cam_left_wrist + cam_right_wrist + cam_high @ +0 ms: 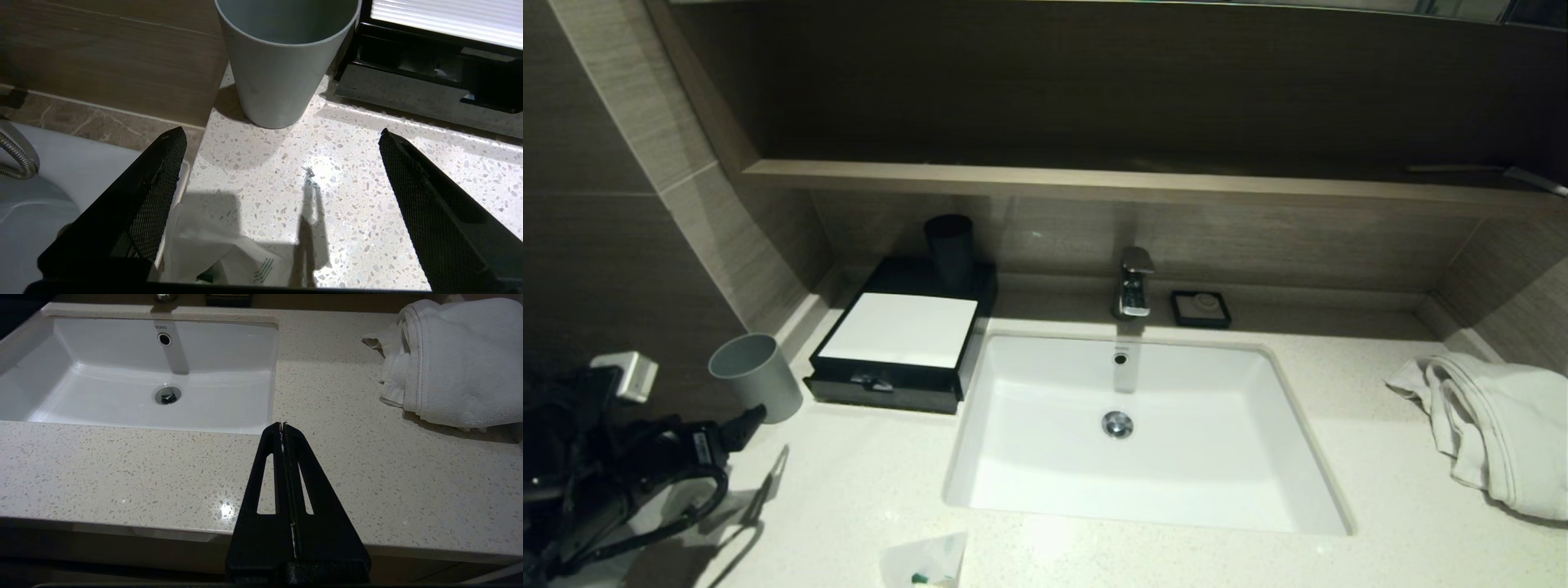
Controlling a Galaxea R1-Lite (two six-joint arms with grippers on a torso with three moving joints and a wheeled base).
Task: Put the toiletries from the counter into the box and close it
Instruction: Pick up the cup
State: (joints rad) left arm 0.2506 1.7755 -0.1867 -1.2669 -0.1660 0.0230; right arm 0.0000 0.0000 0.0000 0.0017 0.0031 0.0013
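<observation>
The black box (900, 331) with a white top panel stands on the counter (866, 482) left of the sink. Its front drawer (880, 389) stands out a little; it also shows in the left wrist view (425, 87). One crinkly white sachet (925, 562) with green inside lies at the counter's front edge. Another sachet (212, 253) lies under my left gripper (281, 134), which is open and empty, low over the counter in front of the grey cup (282, 65). In the head view the left gripper (742, 426) is at the far left. My right gripper (282, 426) is shut over the counter's front edge.
The grey cup (757, 376) stands left of the box. A black cup (949, 245) stands at the box's rear. The white sink (1258, 457), faucet (1134, 282) and black soap dish (1201, 309) are in the middle. A white towel (1499, 425) lies at the right.
</observation>
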